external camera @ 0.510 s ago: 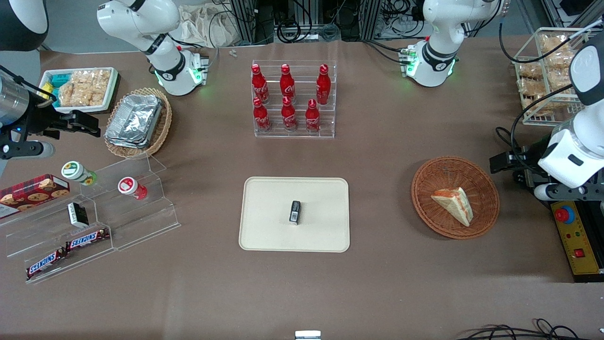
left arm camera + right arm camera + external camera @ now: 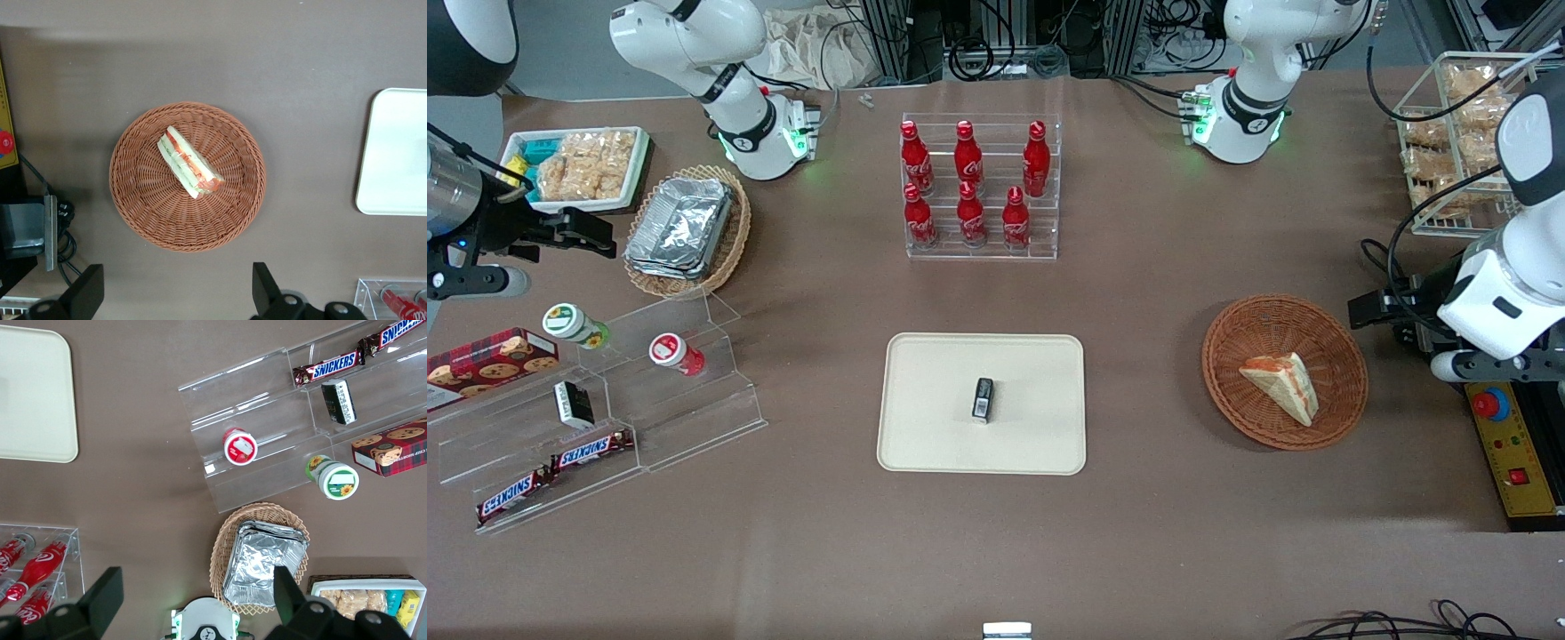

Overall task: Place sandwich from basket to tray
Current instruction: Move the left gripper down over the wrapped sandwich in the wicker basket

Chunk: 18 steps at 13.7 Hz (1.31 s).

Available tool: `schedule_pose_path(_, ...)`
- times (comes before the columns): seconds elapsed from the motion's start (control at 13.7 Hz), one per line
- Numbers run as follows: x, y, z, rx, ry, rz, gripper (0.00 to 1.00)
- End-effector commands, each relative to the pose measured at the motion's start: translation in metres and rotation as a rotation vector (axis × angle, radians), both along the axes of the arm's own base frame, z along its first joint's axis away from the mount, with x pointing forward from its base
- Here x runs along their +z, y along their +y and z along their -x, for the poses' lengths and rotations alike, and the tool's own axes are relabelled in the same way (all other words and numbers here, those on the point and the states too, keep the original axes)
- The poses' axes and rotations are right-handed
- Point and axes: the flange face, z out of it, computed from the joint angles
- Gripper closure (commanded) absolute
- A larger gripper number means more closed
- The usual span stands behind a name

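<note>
My claw (image 2: 177, 293) hung wide open above the basket (image 2: 140, 200). The sandwich (image 2: 189, 163) looked soft and squashable. I'd pinch its bread faces gently.

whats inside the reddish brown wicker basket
Only the sandwich lies in the basket; the weave beneath it is covered. The gripper is open, up above the table beside the basket, holding nothing.

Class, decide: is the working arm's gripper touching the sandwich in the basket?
Apart. The left wrist view shows the open gripper hanging high above the table, its fingers clear of the basket rim, while the sandwich lies untouched inside.
</note>
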Motion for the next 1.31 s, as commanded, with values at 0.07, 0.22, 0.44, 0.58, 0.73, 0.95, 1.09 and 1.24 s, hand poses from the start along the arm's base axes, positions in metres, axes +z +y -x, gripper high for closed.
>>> schedule_pose_path(0.07,-0.015,-0.005,-0.004,0.077,0.025,-0.030,0.00)
schedule_pose_path(0.22,-0.036,-0.003,-0.003,0.129,0.011,-0.033,0.00)
schedule_pose_path(0.44,-0.067,-0.001,-0.002,0.290,0.013,-0.038,0.00)
schedule_pose_path(0.58,-0.092,0.000,-0.003,0.398,0.003,-0.042,0.00)
schedule_pose_path(0.73,-0.123,0.000,-0.001,0.441,-0.021,-0.053,0.00)
schedule_pose_path(0.95,-0.166,0.003,-0.002,0.544,-0.016,-0.111,0.00)
schedule_pose_path(1.09,-0.191,0.003,-0.006,0.586,-0.023,-0.147,0.00)
schedule_pose_path(1.24,-0.209,0.002,-0.009,0.630,-0.012,-0.146,0.00)
